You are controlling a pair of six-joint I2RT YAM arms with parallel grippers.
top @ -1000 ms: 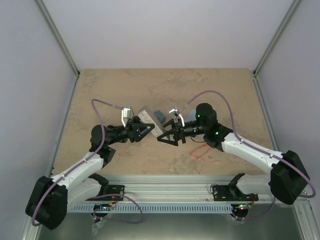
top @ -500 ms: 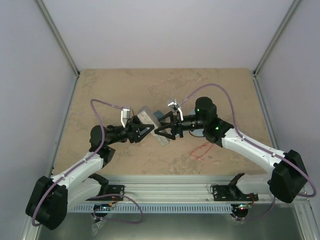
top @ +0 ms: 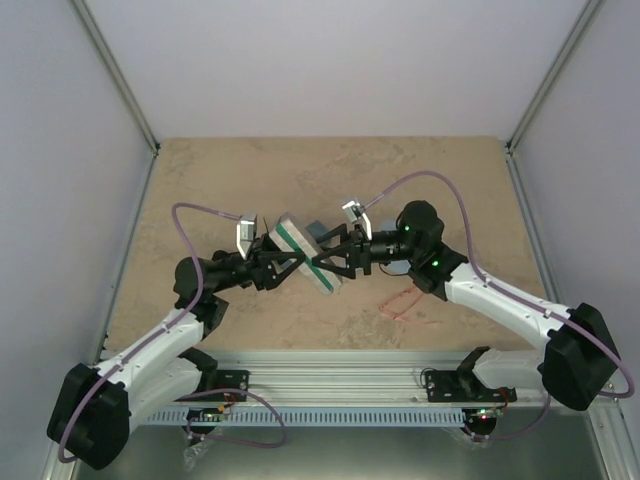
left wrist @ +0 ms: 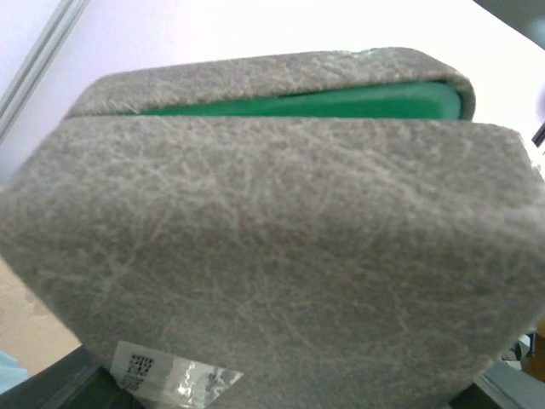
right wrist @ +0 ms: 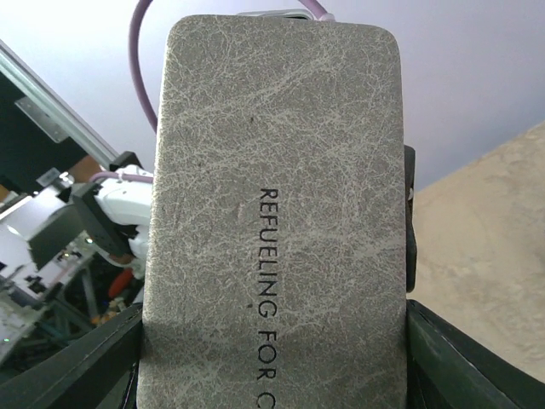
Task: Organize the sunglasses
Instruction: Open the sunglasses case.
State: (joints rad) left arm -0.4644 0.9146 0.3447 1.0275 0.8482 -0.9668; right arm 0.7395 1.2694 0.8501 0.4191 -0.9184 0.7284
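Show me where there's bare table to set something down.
Free on the table: far strip along the back wall, left side, front middle by the base rail. Crowded: centre around the grey case, right front by the red glasses.

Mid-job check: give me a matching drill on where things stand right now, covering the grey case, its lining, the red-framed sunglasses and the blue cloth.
Things:
1. grey case
2. case lining
3. red-framed sunglasses
4. light blue cloth

States:
A. green
B. lying on the table beside the right arm
C. on the table just beyond the raised case
D. gripped between the left pincer and the right pincer

Pairs: 1-D, 2-A, 3-B, 4-C
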